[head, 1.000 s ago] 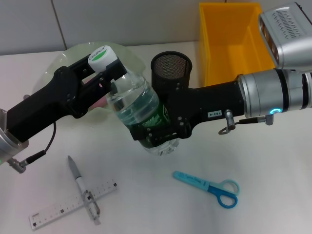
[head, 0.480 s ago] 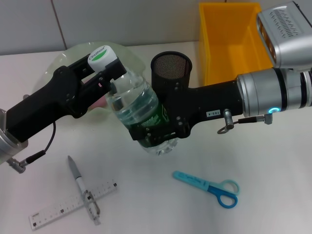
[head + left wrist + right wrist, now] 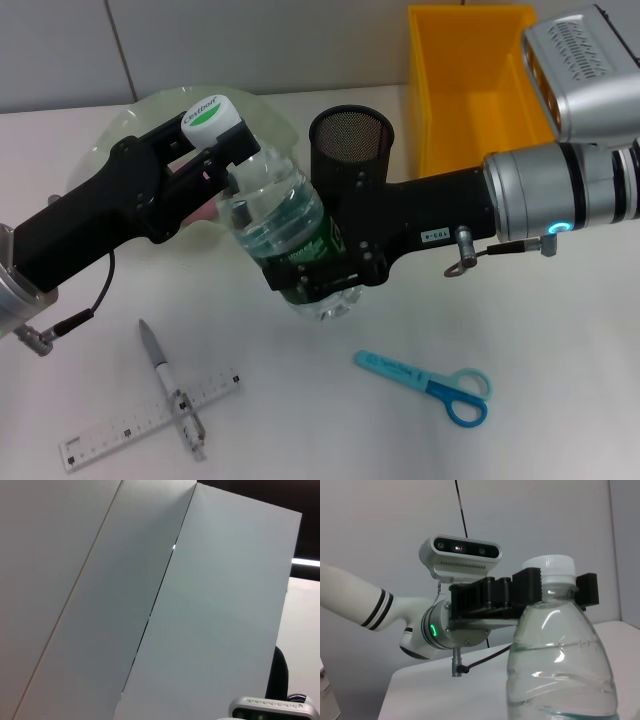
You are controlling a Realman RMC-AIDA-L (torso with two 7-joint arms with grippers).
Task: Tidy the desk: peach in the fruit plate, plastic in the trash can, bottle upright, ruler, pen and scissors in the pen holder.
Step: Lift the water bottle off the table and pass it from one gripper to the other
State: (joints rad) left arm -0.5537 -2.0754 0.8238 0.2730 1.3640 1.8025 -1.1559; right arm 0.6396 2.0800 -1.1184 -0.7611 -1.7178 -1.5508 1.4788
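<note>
Both grippers clamp bottle (image 3: 285,225), beside pen holder (image 3: 352,140).

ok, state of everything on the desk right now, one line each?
bottle: capped, held off the desk by both grippers
left gripper: shut on bottle at the neck
right gripper: shut on bottle body
pen holder: upright, looks empty
scissors: closed, flat
pen: lying across ruler

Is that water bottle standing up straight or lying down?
Roughly upright and lifted: the bottle has its cap on top in the right wrist view, with the left pincer at its neck and the right pincer around its body.
</note>
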